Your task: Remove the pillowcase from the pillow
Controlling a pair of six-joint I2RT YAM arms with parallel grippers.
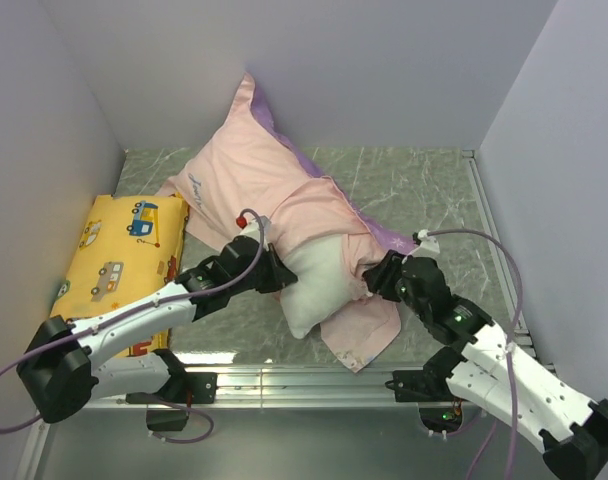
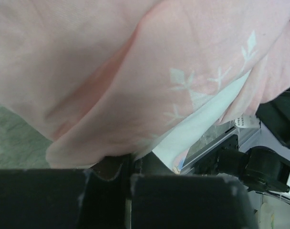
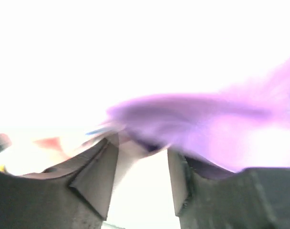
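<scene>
The pillowcase (image 1: 254, 175) lies reverse side out, pale pink with purple edges, over the far part of the white pillow (image 1: 312, 285). The pillow's near end sticks out bare. My left gripper (image 1: 272, 262) is at the case's open edge on the pillow's left side. In the left wrist view its fingers (image 2: 126, 164) are closed together with the pink pillowcase (image 2: 135, 71) hem at their tips and a strip of white pillow (image 2: 202, 129) beside it. My right gripper (image 1: 372, 280) is at the case's right edge. Its jaws (image 3: 141, 148) stand apart, with blurred purple pillowcase (image 3: 207, 124) over the tips.
A yellow vehicle-print pillow (image 1: 119, 250) lies at the left, against the left wall. Pale walls close the table on the left, back and right. A metal rail (image 1: 304, 378) runs along the near edge. The right arm (image 2: 259, 164) shows in the left wrist view.
</scene>
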